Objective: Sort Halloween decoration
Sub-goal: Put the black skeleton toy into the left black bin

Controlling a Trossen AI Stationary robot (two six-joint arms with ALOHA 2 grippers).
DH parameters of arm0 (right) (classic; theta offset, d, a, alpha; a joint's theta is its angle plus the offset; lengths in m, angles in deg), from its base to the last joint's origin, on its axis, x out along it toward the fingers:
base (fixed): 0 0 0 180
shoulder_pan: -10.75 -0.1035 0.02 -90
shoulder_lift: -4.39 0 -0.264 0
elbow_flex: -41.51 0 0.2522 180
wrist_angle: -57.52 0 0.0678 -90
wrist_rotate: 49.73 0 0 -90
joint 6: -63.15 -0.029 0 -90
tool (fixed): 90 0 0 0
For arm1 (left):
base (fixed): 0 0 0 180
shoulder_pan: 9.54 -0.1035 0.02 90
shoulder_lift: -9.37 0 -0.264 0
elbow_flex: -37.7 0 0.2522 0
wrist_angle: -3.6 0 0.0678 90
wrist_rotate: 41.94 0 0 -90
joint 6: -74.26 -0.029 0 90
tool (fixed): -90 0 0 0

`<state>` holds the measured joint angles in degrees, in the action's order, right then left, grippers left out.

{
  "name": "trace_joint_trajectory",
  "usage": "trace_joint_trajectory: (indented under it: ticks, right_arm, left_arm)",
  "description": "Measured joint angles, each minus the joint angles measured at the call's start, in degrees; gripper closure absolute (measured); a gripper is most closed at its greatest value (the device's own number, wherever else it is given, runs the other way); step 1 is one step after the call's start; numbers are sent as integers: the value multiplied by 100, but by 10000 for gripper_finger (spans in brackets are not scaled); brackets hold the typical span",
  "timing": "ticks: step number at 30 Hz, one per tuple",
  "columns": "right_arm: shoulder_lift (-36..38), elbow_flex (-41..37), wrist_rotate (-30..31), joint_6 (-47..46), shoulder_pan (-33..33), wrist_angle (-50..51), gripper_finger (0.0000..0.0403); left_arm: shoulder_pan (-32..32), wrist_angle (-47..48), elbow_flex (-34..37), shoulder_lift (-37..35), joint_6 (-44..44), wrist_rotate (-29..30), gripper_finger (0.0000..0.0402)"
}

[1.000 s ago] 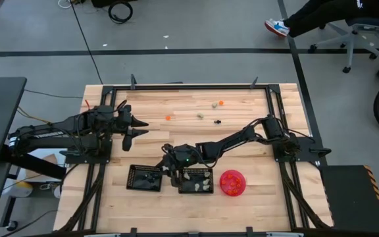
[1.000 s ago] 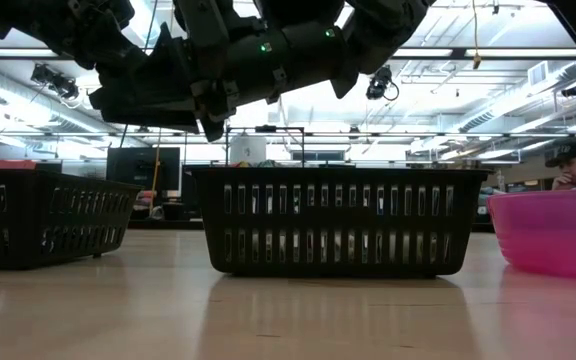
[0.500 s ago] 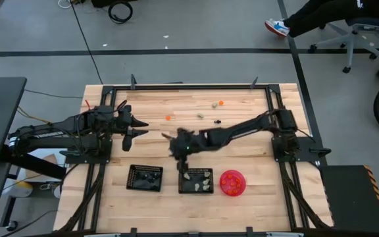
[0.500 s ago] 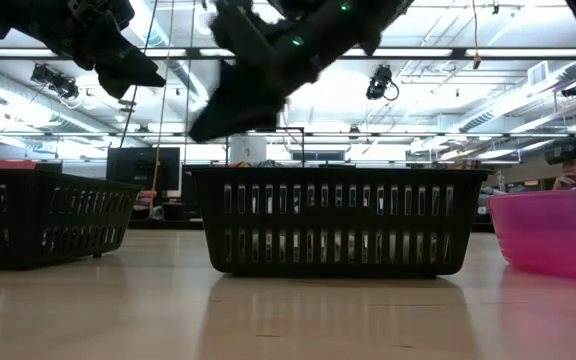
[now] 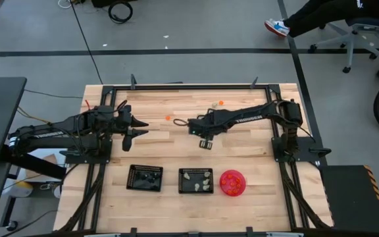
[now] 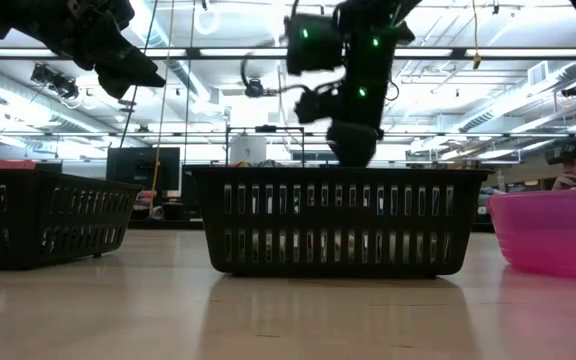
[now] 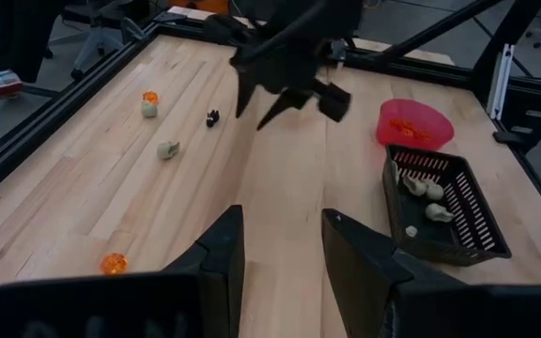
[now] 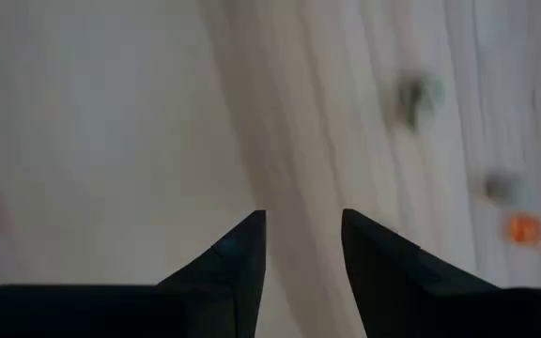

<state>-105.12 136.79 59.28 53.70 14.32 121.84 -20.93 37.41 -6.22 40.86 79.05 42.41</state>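
Right gripper (image 5: 193, 123): we see it over mid-table, jaws apart — nothing between them.
Left gripper (image 5: 137, 129): jaws apart, waiting at the left side.
Trinkets (image 5: 218, 103): scattered near the far edge.

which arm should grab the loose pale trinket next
Right. The right gripper, open and empty, hangs over mid-table beside the pale trinket; the left gripper waits farther off near the left edge.
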Motion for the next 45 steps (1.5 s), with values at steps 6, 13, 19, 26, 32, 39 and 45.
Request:
trace_joint_trajectory:
  ticks: [6, 13, 19, 26, 32, 39, 45]
  right_arm:
    - [26, -317, -52, 102, 520, 87, 259]
    - [26, -612, -69, 279, 1189, 10, 259]
    - [26, -777, -422, 511, 1626, -305, 259]
    - [43, -1007, -909, 708, 1895, -476, 259]
    - [24, -1064, -1213, 804, 1913, -453, 259]
    - [-3, -1072, -1309, 817, 1895, -451, 259]
    - [-3, -1072, -1314, 778, 1895, -469, 268]
  left_arm:
    - [1, -1, 0, 2, 0, 0, 285]
    - [-1, -3, 0, 0, 0, 0, 285]
    - [0, -3, 2, 2, -2, 0, 285]
    - [1, -3, 0, 1, -2, 0, 285]
    - [-1, -3, 0, 0, -2, 1, 285]
    - [0, -3, 1, 1, -2, 0, 285]
    - [0, -2, 0, 2, -2, 0, 285]
